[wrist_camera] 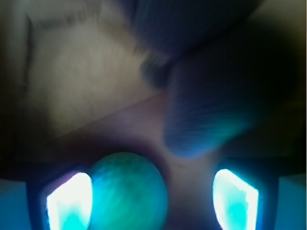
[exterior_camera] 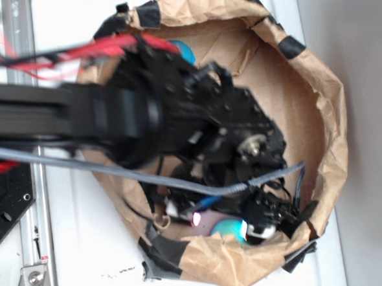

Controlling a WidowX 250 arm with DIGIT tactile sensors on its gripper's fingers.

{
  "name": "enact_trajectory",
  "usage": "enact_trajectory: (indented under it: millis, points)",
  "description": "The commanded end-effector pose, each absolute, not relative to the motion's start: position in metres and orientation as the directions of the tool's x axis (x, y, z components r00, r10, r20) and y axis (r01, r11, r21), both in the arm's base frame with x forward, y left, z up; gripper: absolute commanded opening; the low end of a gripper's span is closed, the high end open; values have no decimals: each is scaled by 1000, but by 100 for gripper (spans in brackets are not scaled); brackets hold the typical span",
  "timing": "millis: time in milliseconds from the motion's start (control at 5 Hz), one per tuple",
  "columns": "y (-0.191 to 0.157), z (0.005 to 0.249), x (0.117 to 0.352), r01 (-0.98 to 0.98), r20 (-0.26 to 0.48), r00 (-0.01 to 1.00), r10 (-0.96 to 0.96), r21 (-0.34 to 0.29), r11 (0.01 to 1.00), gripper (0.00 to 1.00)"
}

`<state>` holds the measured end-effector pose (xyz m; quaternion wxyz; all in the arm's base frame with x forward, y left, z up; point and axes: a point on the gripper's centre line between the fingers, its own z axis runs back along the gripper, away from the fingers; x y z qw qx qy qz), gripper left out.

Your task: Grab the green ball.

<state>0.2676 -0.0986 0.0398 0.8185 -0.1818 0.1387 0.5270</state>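
The small dimpled emerald-green ball (wrist_camera: 127, 191) lies in the brown paper bag (exterior_camera: 317, 77) near its lower rim, between the wide-open pincer (wrist_camera: 152, 196) beside one finger, and probably is light, hard and slippery, best gripped across its middle.

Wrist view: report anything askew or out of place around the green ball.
The green ball is off-centre between the open jaws: it lies against the left fingertip, with a wide gap to the right one. A blurred grey object lies just beyond. Nothing looks spilled or damaged.
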Motion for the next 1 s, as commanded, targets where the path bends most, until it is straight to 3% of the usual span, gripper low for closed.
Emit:
enact_trajectory:
  millis: [0, 200, 400, 600, 800]
  points:
    - [-137, 30, 245, -905, -550, 399, 733, -107, 413, 0]
    - [-121, 40, 248, -897, -519, 421, 744, -117, 427, 0]
    - [-82, 60, 254, -895, -433, 445, 784, -172, 412, 0]
    - [-38, 91, 260, -840, -334, 542, 771, -227, 492, 0]
    - [1, 124, 266, -754, -112, 646, 756, -254, 606, 0]
